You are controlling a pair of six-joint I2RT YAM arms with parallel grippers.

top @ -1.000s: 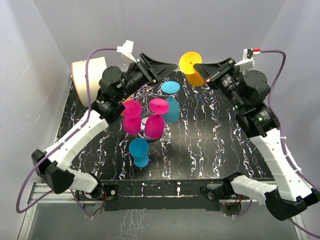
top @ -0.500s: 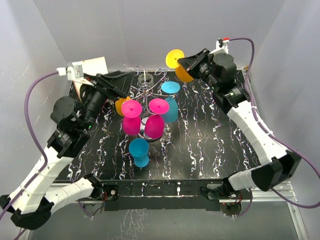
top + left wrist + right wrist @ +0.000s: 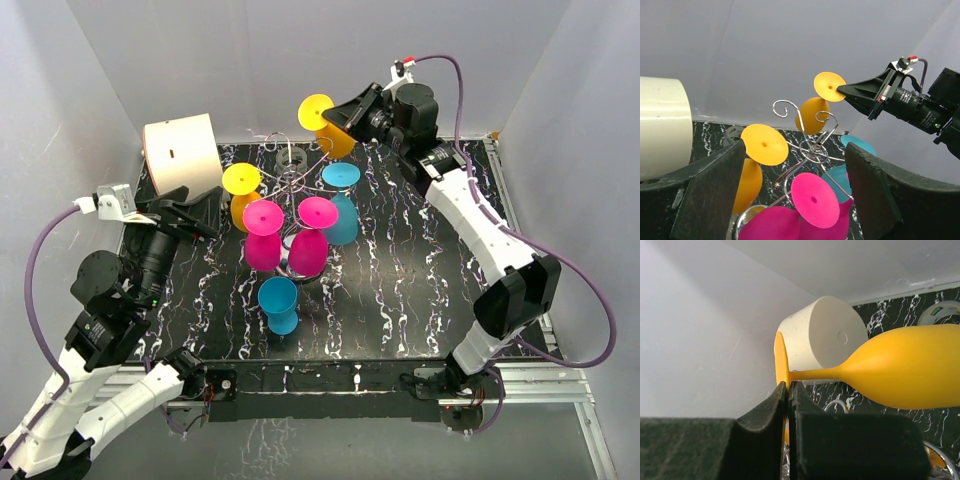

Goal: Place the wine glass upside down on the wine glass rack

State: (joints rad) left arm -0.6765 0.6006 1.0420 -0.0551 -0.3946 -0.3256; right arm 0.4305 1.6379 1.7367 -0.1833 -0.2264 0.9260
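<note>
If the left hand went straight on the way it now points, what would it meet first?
Probably the hung yellow glass on the wine glass rack, just left of centre between the fingers of the open left hand. Depth is unclear, and the magenta glasses sit close too.

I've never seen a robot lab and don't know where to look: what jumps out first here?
Bright colours: two pink glasses, a blue glass and a yellow glass hang upside down on the silver wine glass rack at the middle of the black table. Above the rack's far side the right gripper pinches another yellow wine glass by its foot; the left gripper stands open, empty, left of the rack.
</note>
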